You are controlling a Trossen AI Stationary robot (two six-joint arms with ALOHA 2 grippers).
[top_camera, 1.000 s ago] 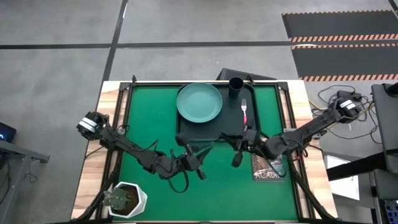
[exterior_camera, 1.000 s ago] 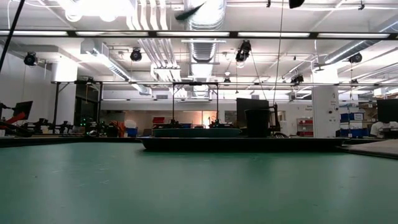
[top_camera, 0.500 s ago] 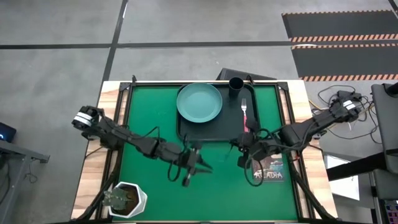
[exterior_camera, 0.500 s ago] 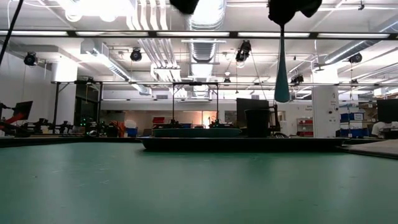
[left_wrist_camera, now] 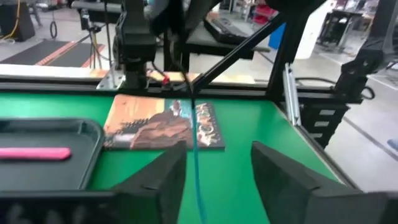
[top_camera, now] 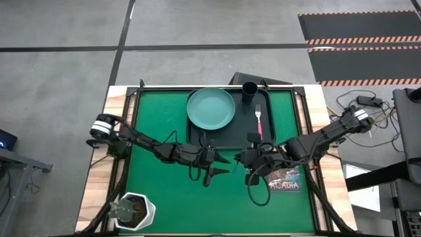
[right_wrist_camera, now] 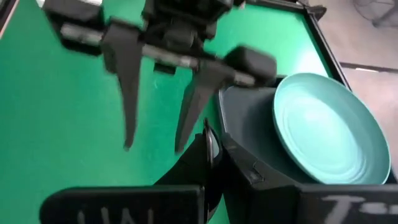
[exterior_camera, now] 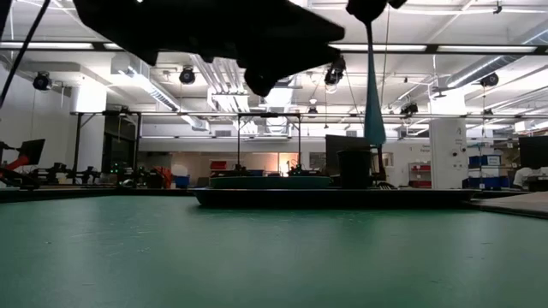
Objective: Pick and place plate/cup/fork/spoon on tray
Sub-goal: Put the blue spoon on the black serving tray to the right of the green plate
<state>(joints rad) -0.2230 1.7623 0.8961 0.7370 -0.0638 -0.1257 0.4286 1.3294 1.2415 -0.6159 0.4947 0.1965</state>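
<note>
The spoon hangs over the green mat just near of the tray [top_camera: 197, 137], its light-blue handle [exterior_camera: 374, 94] pointing down, with my right gripper [right_wrist_camera: 211, 148] shut on its top end. My left gripper [left_wrist_camera: 217, 163] is open; in the left wrist view the handle [left_wrist_camera: 195, 168] shows between its two fingers, clear of both. On the tray rest the teal plate [top_camera: 211, 108], the black cup [top_camera: 249, 89] and the pink-handled fork [top_camera: 258, 120]. My right gripper pinches the spoon's dark bowl end [right_wrist_camera: 212, 138] between its two shut fingers. The fingers slant down toward the table's left. The spoon hangs straight below them, handle end lowest, clear of the mat.
The picture book [top_camera: 284, 179] lies on the mat at the right, just near of the tray. A white pot with a plant [top_camera: 135, 210] stands at the near left corner. Both arms meet over the mat's middle.
My left gripper has opened and moved slightly toward the table's right. My right gripper has moved slightly toward the table's near edge, with the spoon hanging straight below it.
</note>
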